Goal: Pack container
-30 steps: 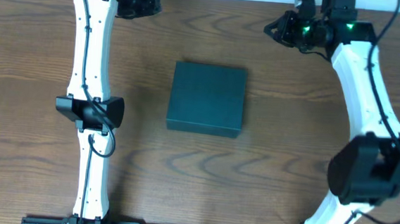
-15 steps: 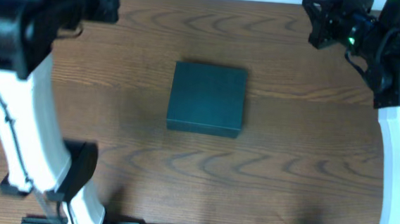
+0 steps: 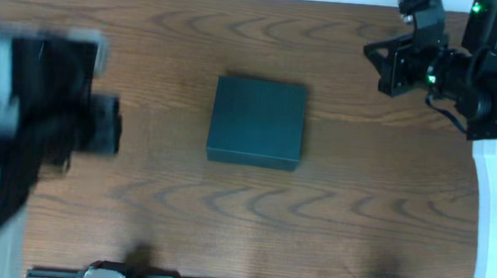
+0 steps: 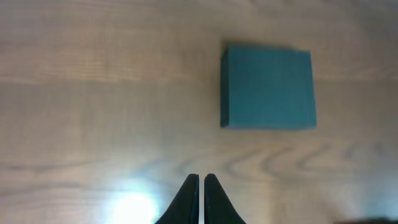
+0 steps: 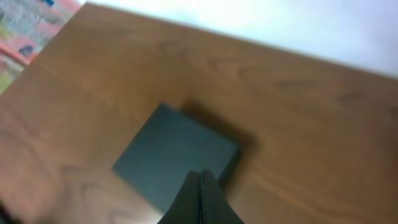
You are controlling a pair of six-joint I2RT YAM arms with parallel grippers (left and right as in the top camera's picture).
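Note:
The container (image 3: pixel 258 121) is a dark teal, roughly square box. It lies flat on the wooden table with its lid down. It also shows in the left wrist view (image 4: pixel 267 87) and the right wrist view (image 5: pixel 168 155). My left gripper (image 4: pixel 201 178) is shut and empty, high above the table, to the left of the box. In the overhead view the left arm (image 3: pixel 48 116) is a large blur at the left. My right gripper (image 5: pixel 200 175) is shut and empty, raised at the far right (image 3: pixel 379 53), apart from the box.
The wooden table (image 3: pixel 251 227) holds nothing else in view. Its far edge meets a white surface (image 5: pixel 298 25). A colourful patterned patch (image 5: pixel 25 25) shows beyond the table's corner. A bright glare spot (image 4: pixel 130 205) lies on the wood.
Both arms have swung up and outward. The left arm now fills the left side close to the overhead camera; the right gripper has shifted right and lower. The container has not moved.

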